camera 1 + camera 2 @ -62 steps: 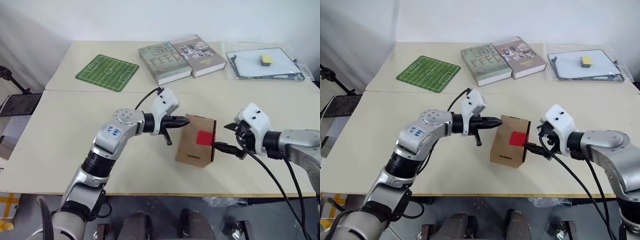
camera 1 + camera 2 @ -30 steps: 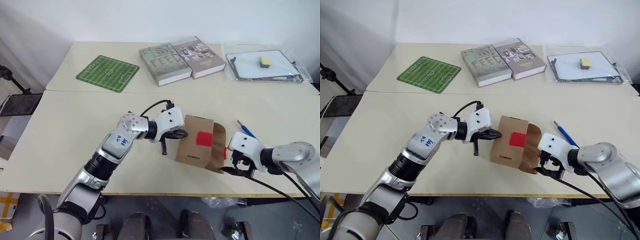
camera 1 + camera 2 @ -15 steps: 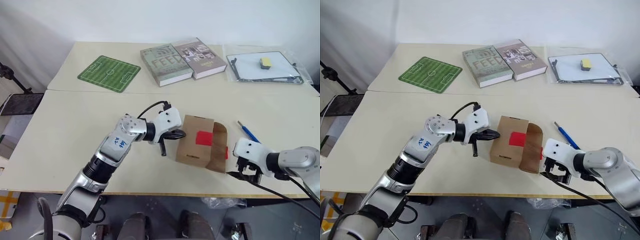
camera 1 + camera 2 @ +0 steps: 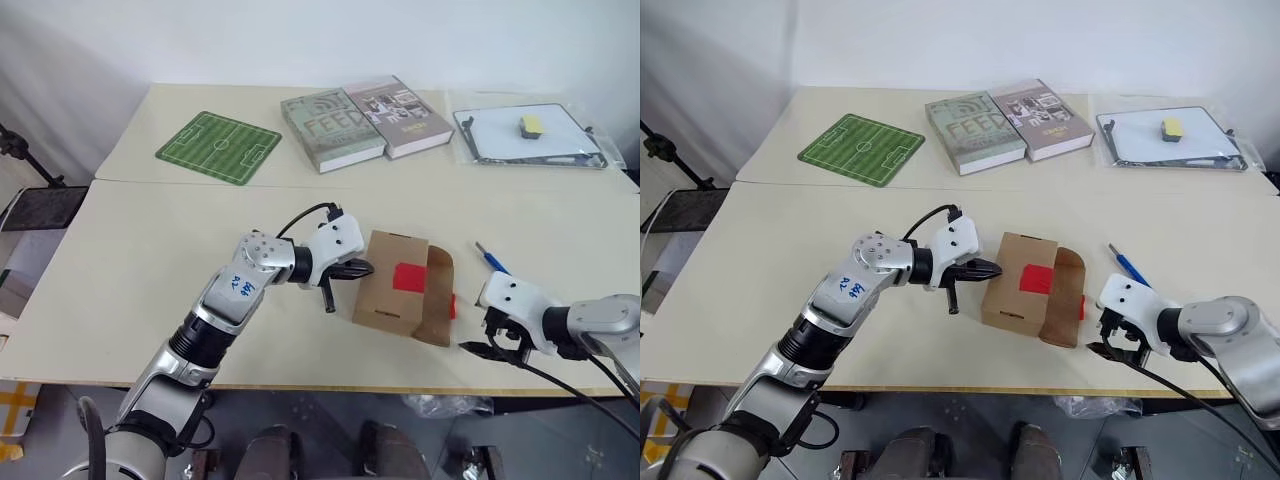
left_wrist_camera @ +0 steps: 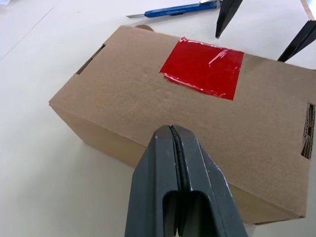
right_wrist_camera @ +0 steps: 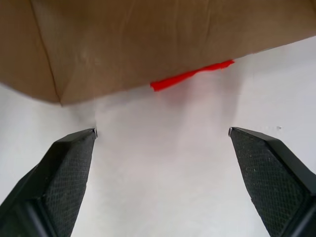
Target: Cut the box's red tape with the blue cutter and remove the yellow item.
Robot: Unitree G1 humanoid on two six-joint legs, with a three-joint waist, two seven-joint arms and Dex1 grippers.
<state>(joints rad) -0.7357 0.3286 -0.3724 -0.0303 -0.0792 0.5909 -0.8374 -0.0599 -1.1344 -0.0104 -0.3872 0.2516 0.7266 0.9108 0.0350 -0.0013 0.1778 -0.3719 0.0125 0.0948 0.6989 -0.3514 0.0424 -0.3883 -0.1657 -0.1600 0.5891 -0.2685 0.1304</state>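
Observation:
The brown box (image 4: 388, 287) lies near the table's front, with the red tape (image 4: 410, 277) on its top face. Its right end flap (image 4: 438, 297) hangs open, and a red sliver (image 6: 190, 77) shows at that flap's edge. My left gripper (image 4: 360, 268) is shut and empty, its tip at the box's left side. My right gripper (image 4: 490, 346) stands open and empty on the table, just right of the flap and apart from it. The blue cutter (image 4: 490, 258) lies on the table behind the right gripper. The yellow item lies on the whiteboard.
Two books (image 4: 345, 125) and a green football mat (image 4: 215, 146) lie at the back. A whiteboard in a plastic sleeve (image 4: 500, 140) with a yellow-grey eraser (image 4: 531, 122) sits back right. The table's front edge (image 4: 330, 390) runs close below my right gripper.
The box's right flap has swung open and the cutter now lies on the table. My right gripper drew away from the box toward the front right. The left gripper stayed at the box's left side.

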